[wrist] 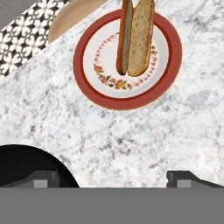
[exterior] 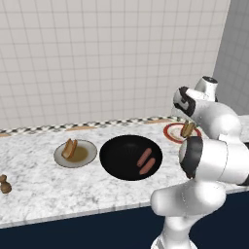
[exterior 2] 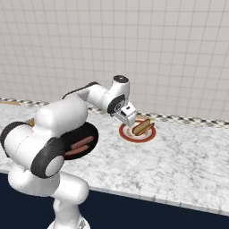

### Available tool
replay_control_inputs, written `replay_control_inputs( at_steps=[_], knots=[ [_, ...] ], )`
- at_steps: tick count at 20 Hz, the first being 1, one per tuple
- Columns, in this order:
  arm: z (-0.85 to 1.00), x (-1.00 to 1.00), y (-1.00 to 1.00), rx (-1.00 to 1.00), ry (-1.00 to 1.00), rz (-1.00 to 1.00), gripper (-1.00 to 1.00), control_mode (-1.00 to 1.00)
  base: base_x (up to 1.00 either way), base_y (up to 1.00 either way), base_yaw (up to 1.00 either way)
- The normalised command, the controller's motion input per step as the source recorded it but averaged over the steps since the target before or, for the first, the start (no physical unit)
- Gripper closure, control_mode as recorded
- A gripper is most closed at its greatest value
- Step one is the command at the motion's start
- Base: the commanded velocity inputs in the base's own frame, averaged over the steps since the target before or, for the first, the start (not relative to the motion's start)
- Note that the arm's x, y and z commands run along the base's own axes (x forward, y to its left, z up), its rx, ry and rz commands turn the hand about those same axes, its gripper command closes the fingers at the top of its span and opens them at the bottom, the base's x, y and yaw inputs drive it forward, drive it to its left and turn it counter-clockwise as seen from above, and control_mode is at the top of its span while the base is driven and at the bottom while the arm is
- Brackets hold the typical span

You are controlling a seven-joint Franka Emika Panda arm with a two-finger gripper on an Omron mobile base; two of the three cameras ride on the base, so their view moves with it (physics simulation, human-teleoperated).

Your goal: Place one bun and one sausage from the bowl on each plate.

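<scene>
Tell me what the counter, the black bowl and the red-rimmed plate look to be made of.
Counter: looks like polished marble or granite, white with grey mottling and veins.
Bowl: plain matte black with faint ridges inside; could be cast iron, stoneware or plastic, the look leaves it open.
Red-rimmed plate: seems glazed ceramic, white centre with a painted floral ring and a solid red rim.

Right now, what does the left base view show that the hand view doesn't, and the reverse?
Left base view adds: the beige plate carrying a bun, two sausages lying in the black bowl, and a small brown object at the counter's left. Hand view adds: the flower pattern on the red-rimmed plate, and the tool, tips wide apart, open. Shared: that plate holding a second bun, the bowl, the marble counter.
</scene>
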Motion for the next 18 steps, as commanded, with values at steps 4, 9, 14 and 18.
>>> replay_control_inputs(
  at_steps=[4,9,14,18],
  knots=[
    [0.83,-0.78,1.0,-0.16,0.18,0.19,-1.0,-1.0,0.0,0.0,0.0],
    [0.09,-0.45,1.0,-0.09,0.22,0.16,-1.0,-1.0,0.0,0.0,0.0],
    [-0.87,0.13,0.88,0.15,0.08,0.12,-1.0,-1.0,0.0,0.0,0.0],
    [-0.53,0.51,0.72,0.0,0.03,0.01,-1.0,-1.0,0.0,0.0,0.0]
  ],
)
